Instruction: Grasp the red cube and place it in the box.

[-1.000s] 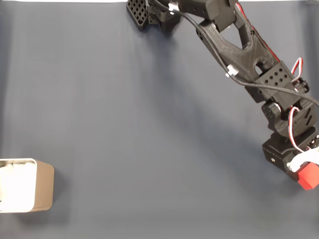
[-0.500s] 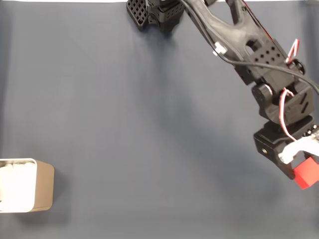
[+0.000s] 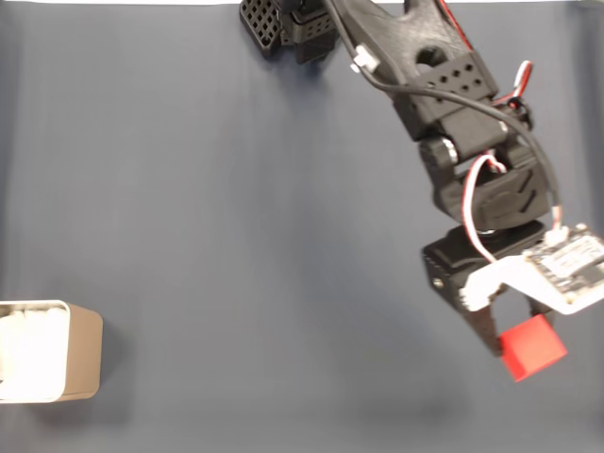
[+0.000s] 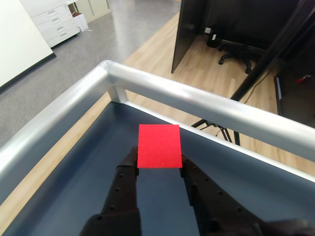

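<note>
Red cube [image 4: 158, 146], clamped between the closed-in black fingers [image 4: 127, 183] of the gripper [image 3: 514, 332], held above the dark blue table [image 3: 236, 236] at lower right in the fixed view; box [image 3: 47, 351] well apart, at the left edge.

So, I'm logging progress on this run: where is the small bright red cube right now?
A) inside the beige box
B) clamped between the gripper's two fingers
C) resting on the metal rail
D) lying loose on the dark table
B: in the wrist view the small bright red cube sits clamped between the black gripper fingers, far from the beige box in the fixed view.
</note>
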Tool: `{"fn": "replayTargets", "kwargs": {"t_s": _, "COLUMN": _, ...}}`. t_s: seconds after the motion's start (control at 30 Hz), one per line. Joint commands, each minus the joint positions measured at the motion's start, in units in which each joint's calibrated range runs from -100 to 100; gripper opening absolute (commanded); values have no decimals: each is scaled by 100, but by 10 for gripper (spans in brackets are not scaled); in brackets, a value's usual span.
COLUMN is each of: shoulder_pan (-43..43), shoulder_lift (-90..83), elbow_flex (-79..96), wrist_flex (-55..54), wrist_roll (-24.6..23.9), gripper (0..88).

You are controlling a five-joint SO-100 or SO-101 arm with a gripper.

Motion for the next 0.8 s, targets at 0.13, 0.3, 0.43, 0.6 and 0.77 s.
{"fn": "replayTargets", "kwargs": {"t_s": 0.13, "shoulder_pan": 656, "shoulder_lift": -735, "elbow_flex": 28, "wrist_flex": 179, "wrist_roll": 83, "gripper": 74}}
{"fn": "replayTargets", "kwargs": {"t_s": 0.3, "shoulder_pan": 996, "shoulder_lift": -821, "elbow_flex": 28, "wrist_flex": 203, "wrist_roll": 103, "gripper": 74}}
{"fn": "replayTargets", "kwargs": {"t_s": 0.43, "shoulder_pan": 1273, "shoulder_lift": -917, "elbow_flex": 28, "wrist_flex": 293, "wrist_roll": 98, "gripper": 74}}
{"fn": "replayTargets", "kwargs": {"t_s": 0.6, "shoulder_pan": 1586, "shoulder_lift": -1055, "elbow_flex": 28, "wrist_flex": 408, "wrist_roll": 88, "gripper": 74}}
{"fn": "replayTargets", "kwargs": {"t_s": 0.77, "shoulder_pan": 1898, "shoulder_lift": -1125, "elbow_flex": 19, "wrist_flex": 408, "wrist_roll": 98, "gripper": 74}}
